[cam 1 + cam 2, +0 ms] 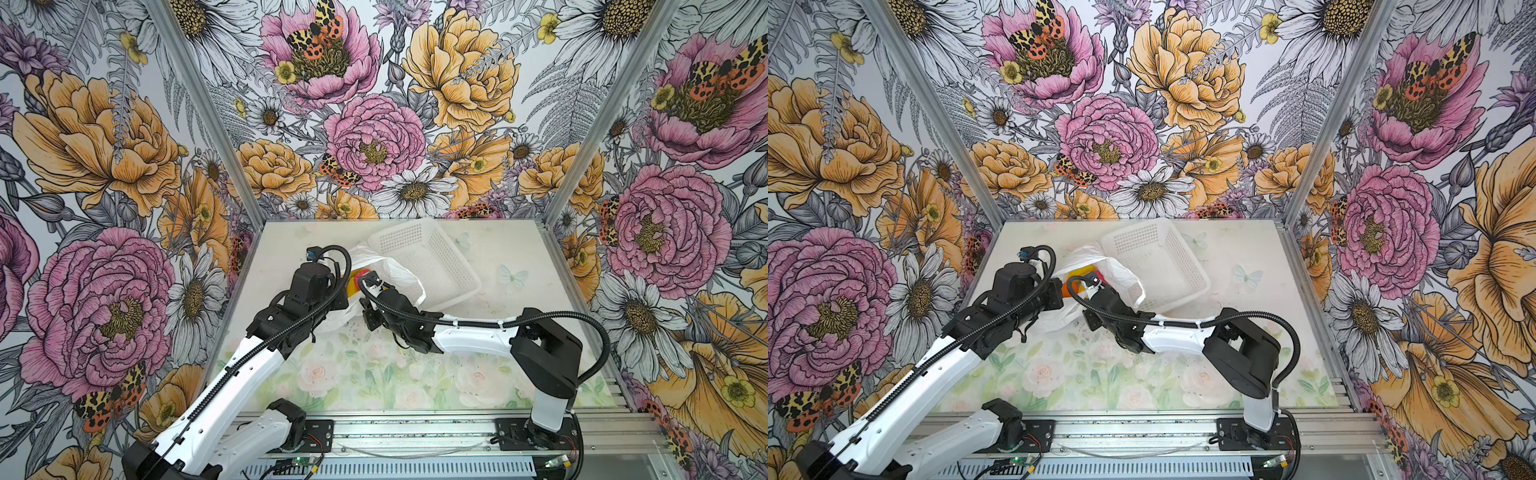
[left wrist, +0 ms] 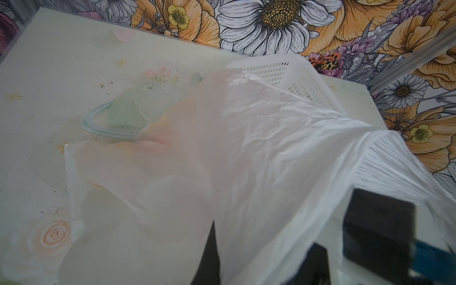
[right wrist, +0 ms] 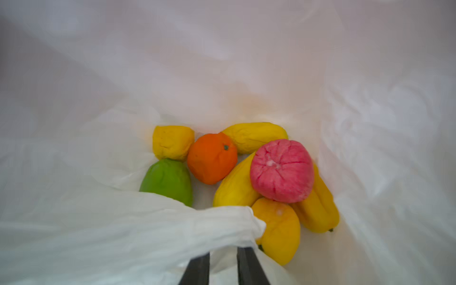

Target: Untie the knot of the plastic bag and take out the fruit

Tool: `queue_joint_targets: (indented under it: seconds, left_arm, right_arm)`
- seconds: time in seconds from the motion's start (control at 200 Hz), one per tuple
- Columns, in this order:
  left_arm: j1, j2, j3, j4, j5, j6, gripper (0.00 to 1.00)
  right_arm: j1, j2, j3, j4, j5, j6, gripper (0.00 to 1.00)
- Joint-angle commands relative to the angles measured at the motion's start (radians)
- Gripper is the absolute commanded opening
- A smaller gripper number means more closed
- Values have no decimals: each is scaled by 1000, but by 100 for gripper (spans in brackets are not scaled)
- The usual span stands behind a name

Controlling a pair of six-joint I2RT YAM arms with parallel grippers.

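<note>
Plastic bag [image 1: 399, 270] lies beside white basket [image 1: 415, 239], mouth gaping, no knot in sight, so untying looks done. Left gripper [image 1: 341, 296] is clamped on bag's rim, prob. to keep mouth lifted & open. Right gripper [image 3: 223, 256] sits inside mouth above fruit [image 3: 212, 160], all piled at bottom. Its jaws stand close w/ a plastic fold over the tips; pinching or not, can't tell.

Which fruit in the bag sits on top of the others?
The pink-red ridged fruit: it rests on the long yellow fruits, the only piece stacked above others.
</note>
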Motion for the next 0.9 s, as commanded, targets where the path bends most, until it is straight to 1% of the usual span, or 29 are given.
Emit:
queue_joint_targets:
  seconds: [0.0, 0.09, 0.18, 0.235, 0.305, 0.36, 0.455, 0.485, 0.54, 0.57, 0.61, 0.666, 0.691, 0.726, 0.796, 0.831, 0.896]
  left_arm:
    - [12, -9, -9, 29, -13, 1, 0]
    - [13, 0, -17, 32, -13, 8, 0]
    - [14, 1, -14, 33, -10, 9, 0]
    - [15, -3, -12, 32, -13, 12, 0]
    - [22, -10, -11, 30, -13, 8, 0]
    - [33, -14, -7, 31, -13, 2, 0]
    - [52, -17, -2, 32, 3, -8, 0]
    - [56, -14, 0, 32, 9, -13, 0]
    - [64, -5, 3, 33, 27, -21, 0]
    - [66, 1, 6, 34, 37, -24, 0]
    - [70, 9, 10, 34, 48, -27, 0]
    - [73, 12, 8, 34, 49, -31, 0]
    - [73, 13, 6, 33, 42, -30, 0]
    - [75, 14, 3, 34, 35, -31, 0]
    - [79, 13, -2, 34, 39, -35, 0]
    - [79, 12, 0, 34, 46, -35, 0]
    - [78, 6, 7, 37, 70, -36, 0]
  right_arm:
    - [-49, 25, 40, -1, -10, 44, 22]
    - [-68, 25, 24, 23, -37, 28, 23]
    - [-72, -1, -38, 99, -26, 5, 31]
    - [-86, -21, -83, 152, -38, 5, 35]
    - [-101, -47, -153, 251, -94, 0, 40]
    - [-102, -67, -204, 325, -129, -10, 40]
    - [-101, -93, -301, 496, -266, -30, 40]
    - [-102, -102, -329, 549, -311, -32, 39]
    - [-100, -121, -369, 623, -401, -38, 32]
    - [-98, -133, -388, 653, -420, -44, 30]
    - [-96, -149, -403, 662, -384, -41, 22]
    - [-101, -168, -404, 618, -320, -30, 10]
    - [-106, -173, -407, 612, -306, -31, 7]
    - [-109, -178, -419, 622, -293, -39, 7]
    - [-110, -179, -425, 610, -243, -40, 9]
    - [-110, -172, -398, 555, -213, -37, 9]
    - [-108, -138, -315, 413, -184, -34, 5]
